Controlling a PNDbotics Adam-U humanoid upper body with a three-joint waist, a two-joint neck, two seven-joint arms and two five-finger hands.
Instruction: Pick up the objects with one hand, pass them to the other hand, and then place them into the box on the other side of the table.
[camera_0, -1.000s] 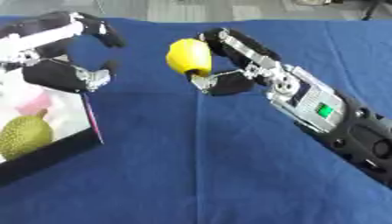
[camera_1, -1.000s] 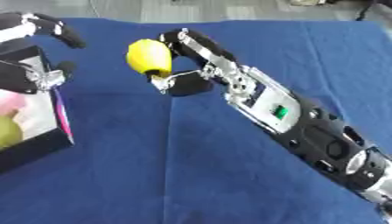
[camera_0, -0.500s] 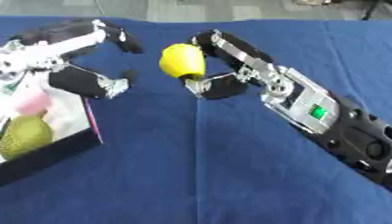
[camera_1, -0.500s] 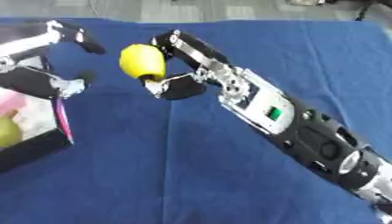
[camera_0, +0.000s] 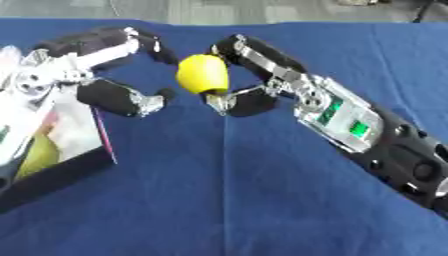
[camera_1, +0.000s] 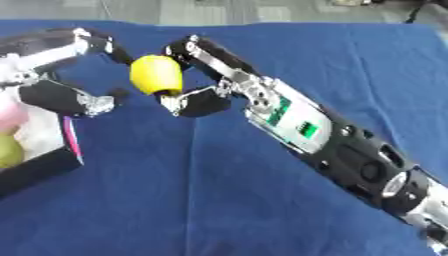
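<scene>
Handoff point: right hand (camera_0: 254, 82) pinches the yellow fruit (camera_0: 202, 74) above the blue cloth (camera_0: 262, 200), long axis roughly level, while the left hand (camera_0: 96, 70) sits just to its left, spread, with the box (camera_0: 52, 165) below-left.

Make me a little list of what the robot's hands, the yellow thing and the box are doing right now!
yellow fruit: in the air, pinched by the right hand
right hand: fingers and thumb curled round the fruit, offering it leftward
left hand: open, fingers spread beside the fruit, not clearly touching it
box: at the left edge, holding a green fruit and something pink
table: blue cloth
handover: not finished
</scene>
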